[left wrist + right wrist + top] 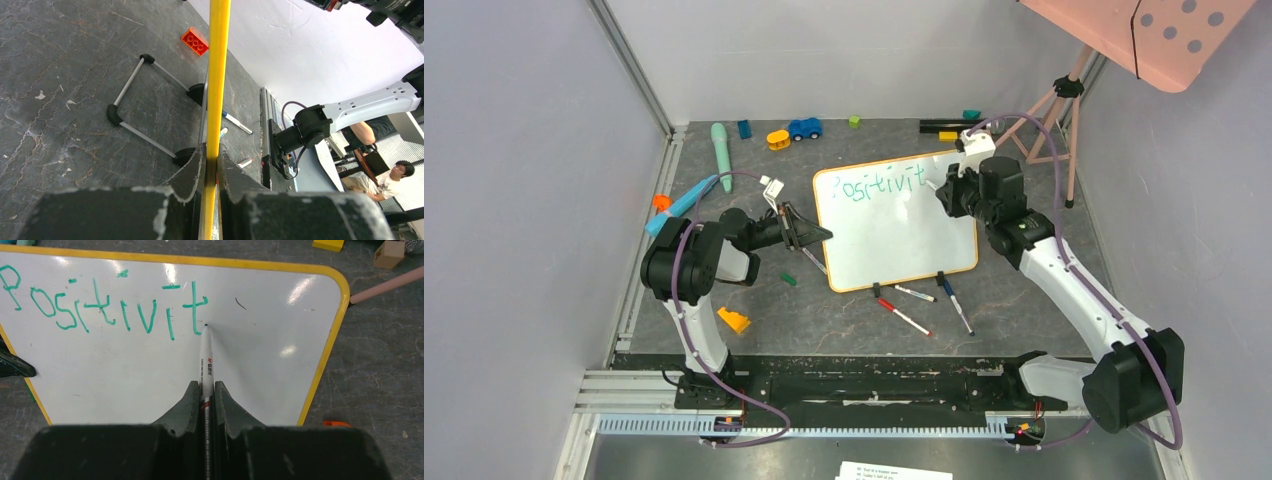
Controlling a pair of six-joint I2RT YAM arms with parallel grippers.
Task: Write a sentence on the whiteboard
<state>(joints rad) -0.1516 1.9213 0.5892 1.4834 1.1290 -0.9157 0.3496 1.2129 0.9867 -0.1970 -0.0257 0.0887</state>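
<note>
Right wrist view: your right gripper (204, 390) is clamping a marker (206, 357) between closed fingers, barrel running straight out ahead, tip pointing at the whiteboard (125, 375). Tip is sitting just right of and slightly above the foot of the last "t"; can't tell whether it's actually touching the surface. The sentence (100, 307) is reading "Positivit" in teal, so I'm judging you're mid-word on the first line, with the rest not yet written. Key relation: the writing line is running along the board's long axis, and the blank white is lying to the right of the tip, out to the yellow frame (325, 355) by the rounded corner. So the next stroke is going rightward from the tip, and room before the frame is looking enough for several more letters. Left wrist view: your left gripper (210, 160) is pinching the opposite short edge, jaws closed on the frame, steadying the board. Top external view: the board is sitting on the table (1024, 300) between the arms, long axis running left to right. The right arm is reaching over its far right corner, so it's the nearer one to the blank area. Clip feet (877, 290) and spare markers (906, 318) are sitting along the near long edge, well apart from the tip.
</note>
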